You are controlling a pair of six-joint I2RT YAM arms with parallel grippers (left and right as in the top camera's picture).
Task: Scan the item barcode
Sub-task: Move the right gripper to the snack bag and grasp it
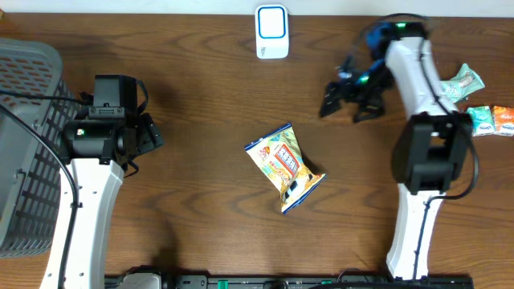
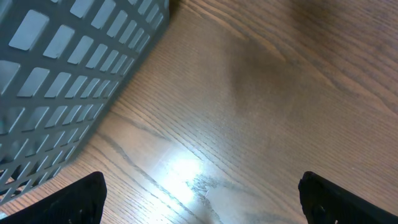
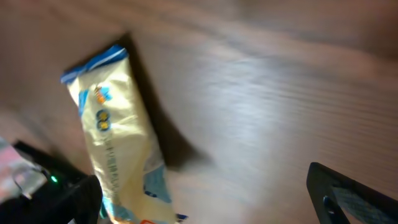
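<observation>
A gray basket (image 1: 24, 144) of slatted plastic fills the left edge of the desk (image 1: 201, 104), its grid wall close beside the left arm. At the far edge a small white device (image 1: 272, 32) with a blue-outlined face stands alone, with bare wood all around it. Along the right edge, behind the right arm, lie three small wrappers: a pale green one (image 1: 464, 82), a teal one (image 1: 482, 120) and an orange one (image 1: 504, 119), the last two side by side. Nothing lies between the packet and the white device.

The snack packet (image 1: 285, 167) lies flat near the middle of the desk, well apart from both arms, set at a slant with one end toward the far left and the other toward the near right. It is yellow with blue trim at its ends and orange-red print across its face; a dark patch sits near its lower end, too small to read. The right wrist view shows it blurred, a long crinkled pouch (image 3: 118, 143) casting a shadow on the wood.

The left pincer (image 1: 148, 135) is released, its black fingers spread wide over bare desk beside the basket. The right pincer (image 1: 347, 103) is likewise released and grasps nothing, hanging above the desk to the right of the white device.

The desk is dark brown wood grain with a soft sheen; the packet is glossy film.
</observation>
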